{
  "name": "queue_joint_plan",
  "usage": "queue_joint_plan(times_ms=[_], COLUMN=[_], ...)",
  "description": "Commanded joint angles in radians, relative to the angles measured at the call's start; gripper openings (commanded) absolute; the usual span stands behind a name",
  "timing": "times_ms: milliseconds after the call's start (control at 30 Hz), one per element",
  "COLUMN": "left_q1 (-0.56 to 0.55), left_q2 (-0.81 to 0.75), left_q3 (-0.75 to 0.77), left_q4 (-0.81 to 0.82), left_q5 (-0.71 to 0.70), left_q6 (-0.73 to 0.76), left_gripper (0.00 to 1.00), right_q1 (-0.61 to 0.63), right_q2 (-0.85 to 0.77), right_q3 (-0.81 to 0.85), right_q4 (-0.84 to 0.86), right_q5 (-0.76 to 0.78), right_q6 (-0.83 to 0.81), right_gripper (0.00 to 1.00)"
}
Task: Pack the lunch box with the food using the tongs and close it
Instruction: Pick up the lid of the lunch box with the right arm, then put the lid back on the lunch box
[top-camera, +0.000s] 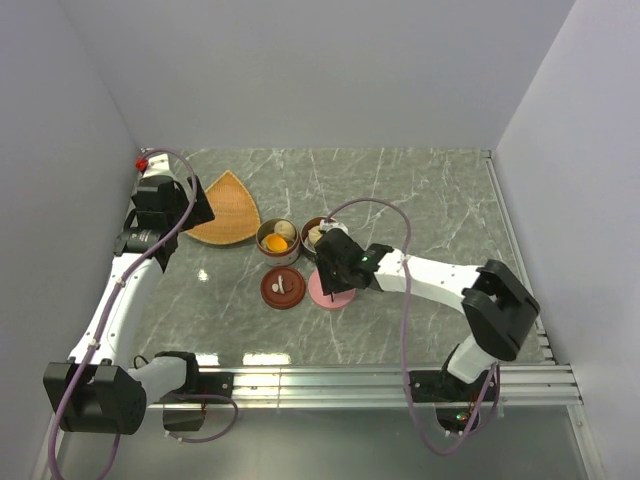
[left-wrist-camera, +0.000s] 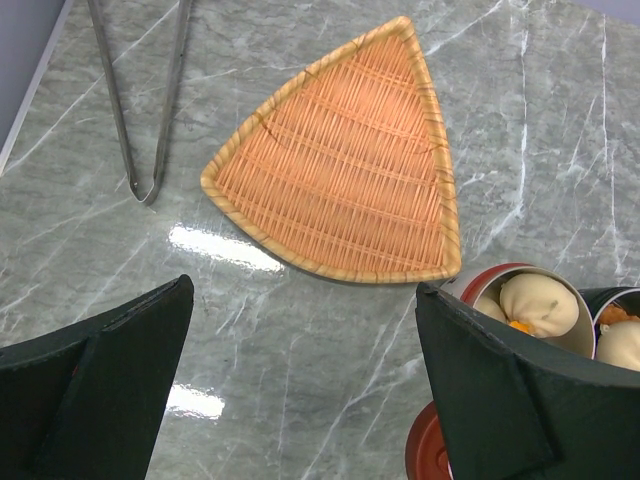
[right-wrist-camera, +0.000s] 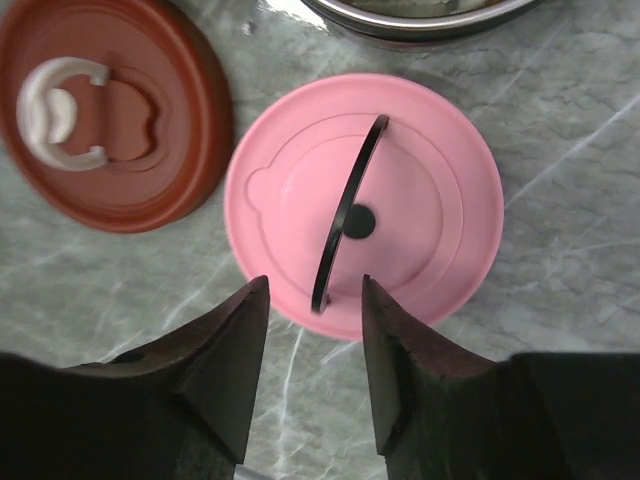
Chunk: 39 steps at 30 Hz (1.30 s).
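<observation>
The lunch box is two round tins (top-camera: 263, 240) (top-camera: 312, 226) holding food: beige dumplings (left-wrist-camera: 541, 303) and an orange piece (top-camera: 279, 241). Their lids lie in front on the table: a red-brown lid (right-wrist-camera: 150, 150) with a white handle and a pink lid (right-wrist-camera: 420, 200) with a thin black handle (right-wrist-camera: 345, 215) standing upright. My right gripper (right-wrist-camera: 315, 285) hovers over the pink lid, jaws partly apart, the handle's near end between the tips with gaps on both sides. The tongs (left-wrist-camera: 125, 120) lie far left on the table. My left gripper (left-wrist-camera: 305, 380) is wide open over bare table.
An orange woven fan-shaped plate (left-wrist-camera: 340, 170) lies empty between the tongs and the tins. The red-brown lid (top-camera: 283, 288) sits directly left of the pink lid (top-camera: 343, 296). Grey walls close in the left, back and right; a metal rail (top-camera: 400, 378) runs along the near edge.
</observation>
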Motion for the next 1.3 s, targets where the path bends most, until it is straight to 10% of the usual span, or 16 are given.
queue_joint_plan(times_ms=[0,367,867,1267], left_q1=[-0.004,-0.005,-0.007,-0.025], left_q2=[-0.031,-0.046,-0.077,-0.092], left_q3=[0.014,0.003,-0.012,-0.008], left_q4=[0.006,0.002,-0.001,-0.006], left_q5=[-0.010,-0.017,-0.013,0.009], left_q6=[0.011,0.014,0.025,0.045], left_gripper=[0.99,1.00,0.99,0.99], right_q1=[0.008,0.006,-0.116,-0.210], right_q2=[0.060,0.094,-0.154,0.127], right_q3=[0.059,0.079,0.138,0.557], right_q4=[0.031,-0.017,-0.288,-0.305], right_q5=[0.005,0.078,0.281,0.046], right_q6=[-0.031,-0.025,0.004,-0.122], right_gripper=[0.49,0.01,0.00,0.00])
